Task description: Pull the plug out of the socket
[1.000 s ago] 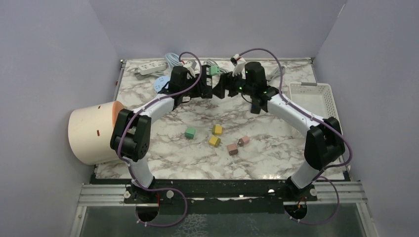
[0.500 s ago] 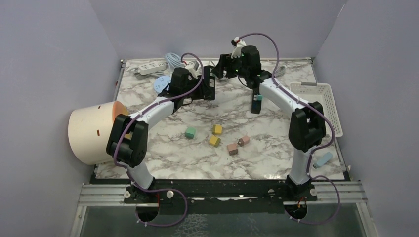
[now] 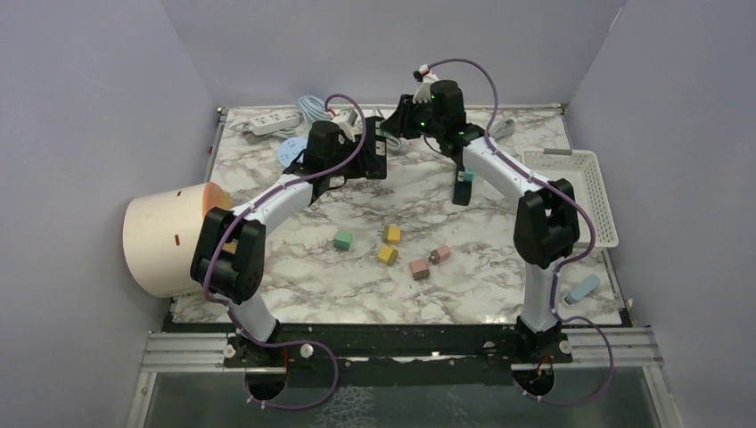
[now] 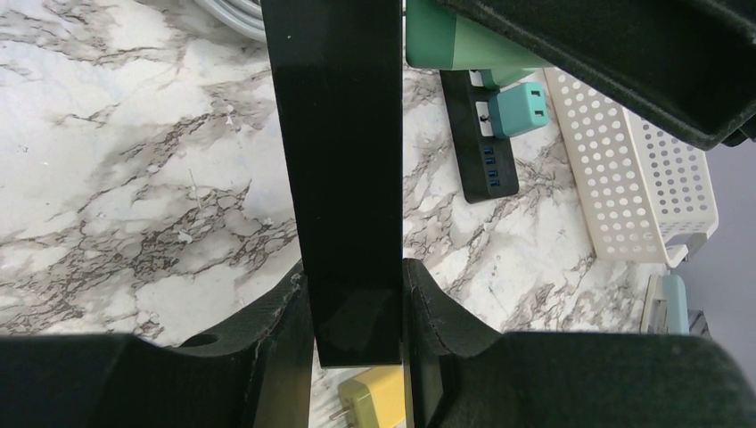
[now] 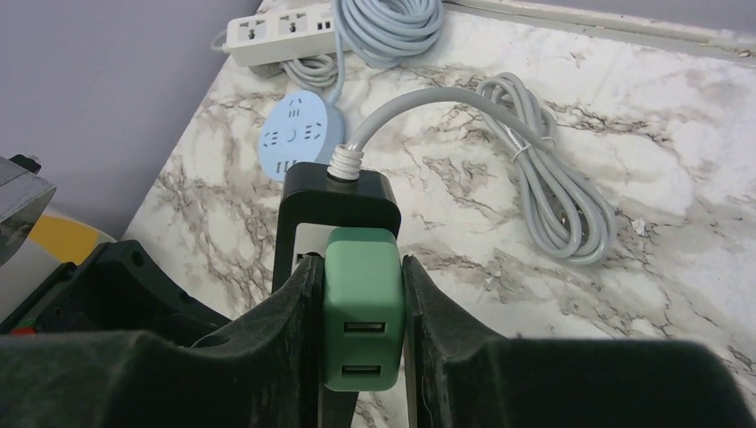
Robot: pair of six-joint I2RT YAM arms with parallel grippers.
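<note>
The socket is a black power strip [image 4: 339, 134] with a grey cord [image 5: 419, 102], held up off the table. My left gripper [image 4: 355, 294] is shut on its lower end, one finger on each side. The plug is a green block with two USB ports [image 5: 363, 308], and it sits against the strip's face near the cord end. My right gripper [image 5: 361, 276] is shut on the green plug, its pads pressing both sides. In the top view the two grippers [image 3: 374, 152] [image 3: 397, 125] meet at the back middle of the table, and the plug is hidden between them.
A white power strip [image 5: 281, 31], a round blue socket [image 5: 299, 141] and a coiled grey cable [image 5: 553, 178] lie at the back. A second black strip with a teal plug [image 4: 486, 134] lies beside a white basket [image 3: 571, 192]. Several small plugs [image 3: 391, 234] sit mid-table. A cream bucket [image 3: 165, 241] lies at the left.
My right arm swung toward the back of the table, to the held socket, and its gripper went from open to shut on the green plug. The left gripper kept its grip.
</note>
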